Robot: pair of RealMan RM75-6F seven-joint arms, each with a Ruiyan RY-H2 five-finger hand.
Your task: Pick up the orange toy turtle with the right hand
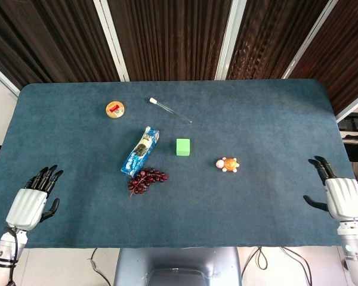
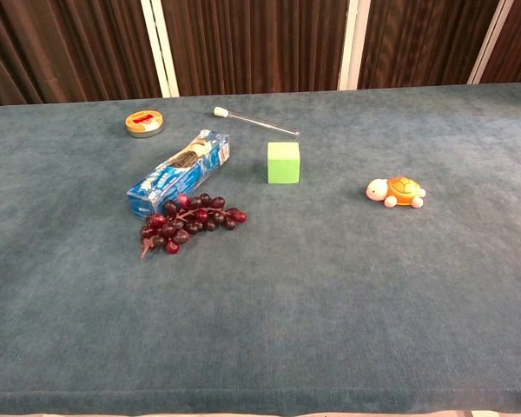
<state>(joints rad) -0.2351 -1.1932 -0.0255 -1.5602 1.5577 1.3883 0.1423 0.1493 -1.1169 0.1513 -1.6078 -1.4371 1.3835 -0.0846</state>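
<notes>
The orange toy turtle (image 1: 228,164) (image 2: 397,191) sits on the blue table cloth, right of centre, its pale head pointing left. In the head view my right hand (image 1: 335,192) hovers over the table's front right corner, well to the right of the turtle, fingers apart and holding nothing. At the front left corner my left hand (image 1: 32,198) is also open and empty. Neither hand shows in the chest view.
A green cube (image 1: 182,146) stands left of the turtle. Further left lie a blue snack packet (image 1: 140,151) and a bunch of dark grapes (image 1: 145,180). A round tin (image 1: 114,109) and a thin glass dropper (image 1: 169,110) lie toward the back.
</notes>
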